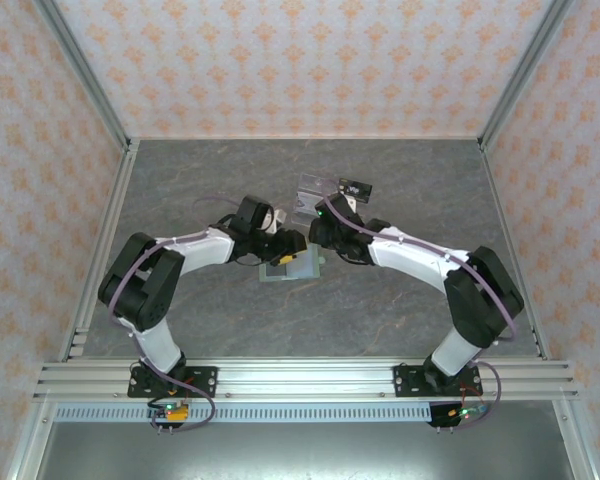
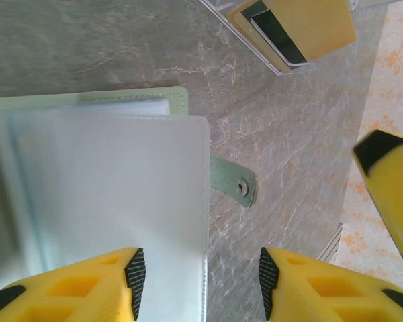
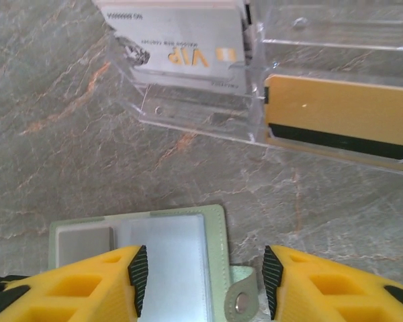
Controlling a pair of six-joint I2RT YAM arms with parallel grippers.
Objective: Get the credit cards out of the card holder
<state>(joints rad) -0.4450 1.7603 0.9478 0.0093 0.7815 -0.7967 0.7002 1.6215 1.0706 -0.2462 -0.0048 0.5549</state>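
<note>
Left gripper [image 2: 200,282]: yellow plastic fingers [image 2: 80,288] with ribbed black pads [image 2: 136,272], spread wide and gripping nothing, straddling the right edge of the card holder's top sleeve [image 2: 121,201]. Right gripper [image 3: 201,275]: same build, jaws likewise wide apart, poised above the holder.

Card holder [image 1: 285,270]: a soft, pale sage-green rectangular wallet with stitched edges, lying open and flat at the middle of the grey marbled tabletop [image 1: 400,300], between the two grippers. Its frosted, translucent plastic sleeves are stacked like pages; whether any holds a card cannot be told. A rounded green strap with a metal snap [image 2: 242,186] projects from its right edge.

Clear acrylic stand [image 3: 208,114]: a rigid, slotted holder just beyond the wallet. It holds a silver VIP card [image 3: 181,47] on the left and a gold card [image 3: 342,111] with a black magnetic stripe on the right.
</note>
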